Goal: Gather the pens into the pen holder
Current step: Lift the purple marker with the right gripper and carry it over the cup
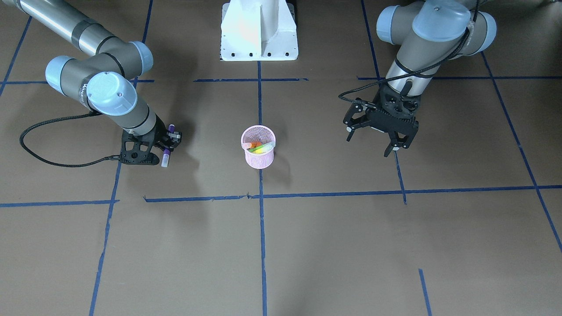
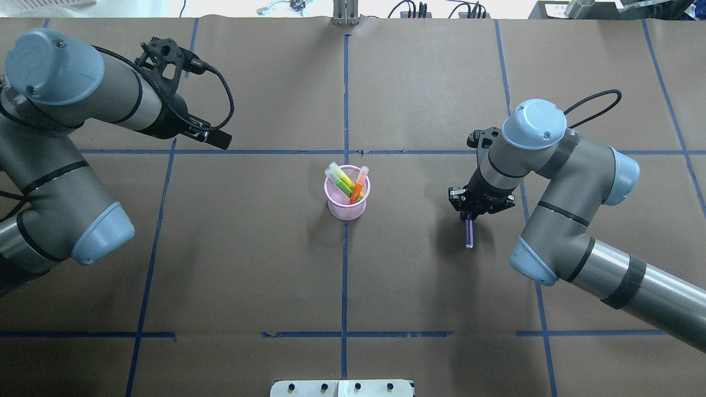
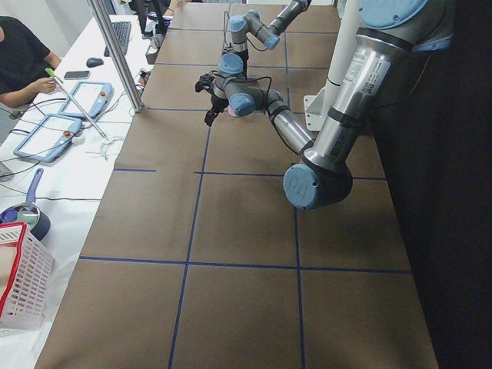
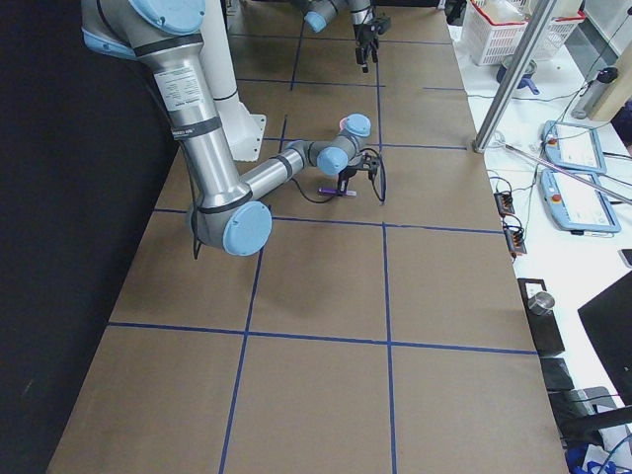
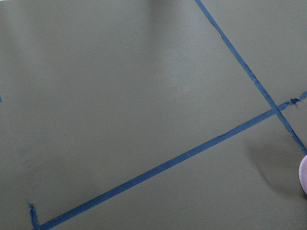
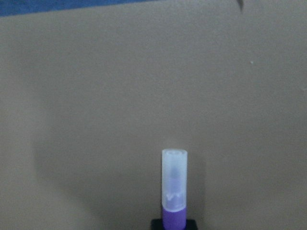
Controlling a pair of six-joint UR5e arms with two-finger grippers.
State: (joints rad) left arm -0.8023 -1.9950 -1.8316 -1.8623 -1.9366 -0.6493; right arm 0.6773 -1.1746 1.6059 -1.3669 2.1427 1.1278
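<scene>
Pinching slim purple pen (image 2: 469, 236) with translucent cylindrical cap: right gripper (image 2: 469, 216). Left gripper (image 1: 371, 144), black, claw spread wide. Round pink wire-mesh pen holder (image 2: 346, 209) contains three bright pens (image 2: 357, 188).

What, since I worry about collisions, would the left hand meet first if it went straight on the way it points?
Probably the bare table, near a blue tape line; the left hand points downward, the pen holder off to one side.

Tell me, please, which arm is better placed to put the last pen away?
Right: the right gripper appears closed on the purple pen, the only one outside the pen holder; the left gripper hangs open and empty.
</scene>
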